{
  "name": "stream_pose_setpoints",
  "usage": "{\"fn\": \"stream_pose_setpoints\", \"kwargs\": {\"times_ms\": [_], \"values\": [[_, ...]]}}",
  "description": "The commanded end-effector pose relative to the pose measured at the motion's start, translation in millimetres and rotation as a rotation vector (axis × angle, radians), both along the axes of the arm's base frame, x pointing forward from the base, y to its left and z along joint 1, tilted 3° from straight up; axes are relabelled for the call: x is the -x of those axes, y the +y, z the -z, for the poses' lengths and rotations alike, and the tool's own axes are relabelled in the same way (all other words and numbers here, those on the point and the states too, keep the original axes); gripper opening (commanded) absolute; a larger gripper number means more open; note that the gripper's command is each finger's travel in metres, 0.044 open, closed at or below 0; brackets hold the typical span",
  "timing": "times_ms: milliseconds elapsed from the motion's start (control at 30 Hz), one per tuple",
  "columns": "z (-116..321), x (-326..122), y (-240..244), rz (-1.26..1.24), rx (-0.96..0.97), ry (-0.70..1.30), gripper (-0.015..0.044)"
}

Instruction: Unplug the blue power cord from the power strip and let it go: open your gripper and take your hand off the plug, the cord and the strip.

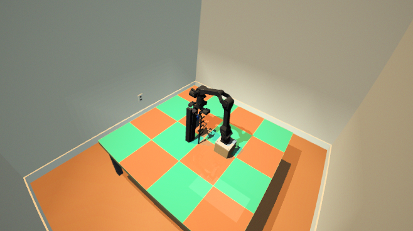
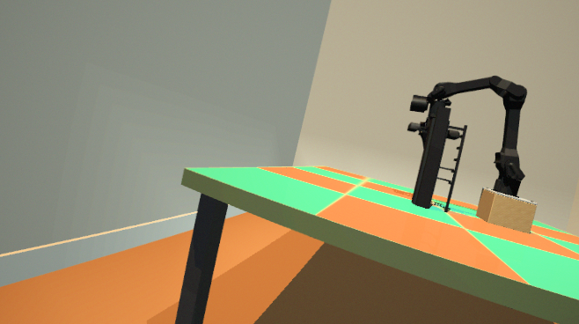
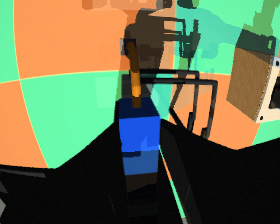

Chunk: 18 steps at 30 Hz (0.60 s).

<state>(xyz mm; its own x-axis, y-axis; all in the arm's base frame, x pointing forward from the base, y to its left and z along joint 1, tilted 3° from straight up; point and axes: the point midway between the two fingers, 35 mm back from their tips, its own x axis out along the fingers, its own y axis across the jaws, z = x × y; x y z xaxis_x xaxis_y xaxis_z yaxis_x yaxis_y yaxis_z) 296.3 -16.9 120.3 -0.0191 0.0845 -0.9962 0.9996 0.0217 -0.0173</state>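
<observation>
A tall black strip (image 1: 190, 124) is seen standing upright on the checkered worktop (image 1: 163, 189), tilted slightly in the exterior view, with a thin black ladder-like rack (image 2: 455, 168) just beside it on the arm's side. The arm (image 1: 226, 113) is mounted on a tan box (image 1: 225, 149) and is arched over toward the top of the strip, where the tool (image 1: 198, 108) is positioned. In the wrist view a blue plug (image 3: 139, 137) is framed at the centre, flanked closely by the tool's dark fingers, and an orange prong or stem (image 3: 135, 82) is seen extending from its far end toward the worktop below. The tool is closed on the plug, which is pinched between the fingers. From the top view only a small patch of blue (image 1: 197, 117) is made out near the upper part of the strip, right against its face; whether the plug is still seated in a socket cannot be told from any view. The cord itself cannot be clearly traced, though a thin dark line (image 1: 199, 132) is seen running down beside the strip to the worktop. The tan box is also caught at the right edge of the wrist view (image 3: 253, 76).
</observation>
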Motion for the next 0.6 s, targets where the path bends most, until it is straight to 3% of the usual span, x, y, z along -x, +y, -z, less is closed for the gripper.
{"fn": "stream_pose_setpoints", "kwargs": {"times_ms": [0,567], "values": [[-1,-1,-24,0.021,0.055,-0.004,0.0],[-3,2,-52,0.023,0.056,-0.002,0.0]]}}
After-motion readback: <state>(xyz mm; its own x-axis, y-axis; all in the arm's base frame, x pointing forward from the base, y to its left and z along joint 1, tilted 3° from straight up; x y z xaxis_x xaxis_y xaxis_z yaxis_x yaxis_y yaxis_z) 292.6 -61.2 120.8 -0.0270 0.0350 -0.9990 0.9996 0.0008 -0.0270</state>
